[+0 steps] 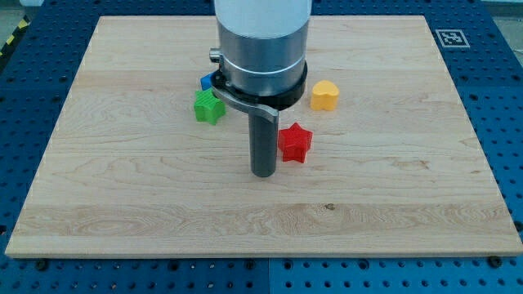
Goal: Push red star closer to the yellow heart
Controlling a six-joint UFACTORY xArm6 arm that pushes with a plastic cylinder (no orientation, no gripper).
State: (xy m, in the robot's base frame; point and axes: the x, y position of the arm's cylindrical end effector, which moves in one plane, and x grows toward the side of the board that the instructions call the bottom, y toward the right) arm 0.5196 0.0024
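Note:
The red star (295,143) lies near the middle of the wooden board. The yellow heart (324,95) sits above it and a little to the right, about a block's width away. My tip (262,173) rests on the board just left of and slightly below the red star, close to its left edge; whether it touches is unclear. The rod rises into the arm's grey cylinder (261,49).
A green star (209,106) lies left of the rod. A blue block (209,81) sits above it, partly hidden behind the arm, its shape unclear. The wooden board (122,204) lies on a blue perforated table, with a marker tag (452,37) at the top right.

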